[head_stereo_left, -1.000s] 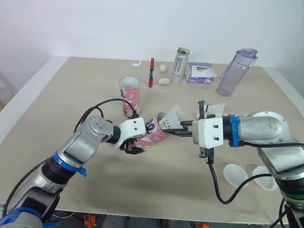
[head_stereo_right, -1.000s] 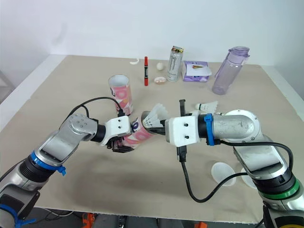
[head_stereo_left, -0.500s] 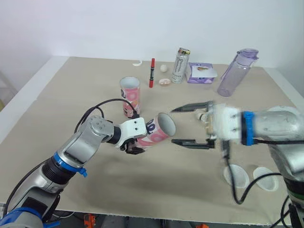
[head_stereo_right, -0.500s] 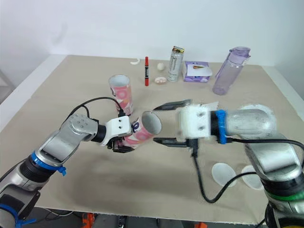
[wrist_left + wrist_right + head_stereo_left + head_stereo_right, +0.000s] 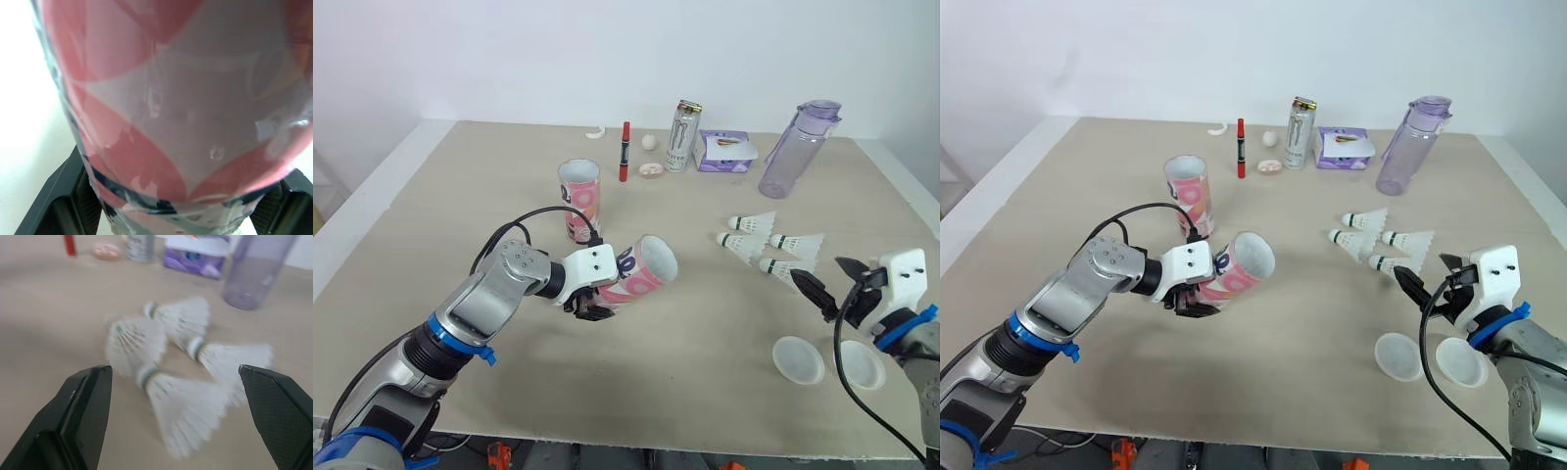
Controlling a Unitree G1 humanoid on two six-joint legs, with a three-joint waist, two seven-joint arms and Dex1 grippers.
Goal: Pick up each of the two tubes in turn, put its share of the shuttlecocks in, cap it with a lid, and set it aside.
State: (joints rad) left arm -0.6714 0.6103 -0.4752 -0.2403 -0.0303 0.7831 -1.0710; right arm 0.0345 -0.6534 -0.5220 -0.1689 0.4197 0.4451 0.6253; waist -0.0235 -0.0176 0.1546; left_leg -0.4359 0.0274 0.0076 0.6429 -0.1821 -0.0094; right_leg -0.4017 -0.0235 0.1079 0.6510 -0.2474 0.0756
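My left gripper [image 5: 594, 298] is shut on a pink patterned tube [image 5: 641, 272], held tilted just above the table with its open mouth facing right; the same tube [image 5: 176, 98] shows close up in the left wrist view. A second pink tube [image 5: 578, 199] stands upright behind it. Several white shuttlecocks [image 5: 764, 245] lie on the table to the right, also seen as shuttlecocks [image 5: 171, 357] in the right wrist view. My right gripper [image 5: 832, 282] hovers open and empty just beyond them, near the right edge. Two round translucent lids [image 5: 799, 359] lie side by side near the front right.
Along the back stand an energy drink can [image 5: 684, 134], a purple box [image 5: 726, 150] and a purple water bottle [image 5: 798, 149]. A red pen [image 5: 626, 150] and a few small pale bits lie near the can.
My right gripper let go of the shuttlecock at the held tube's mouth, opened wide and drew back to the right past the loose shuttlecocks. The left arm and tube stayed put.
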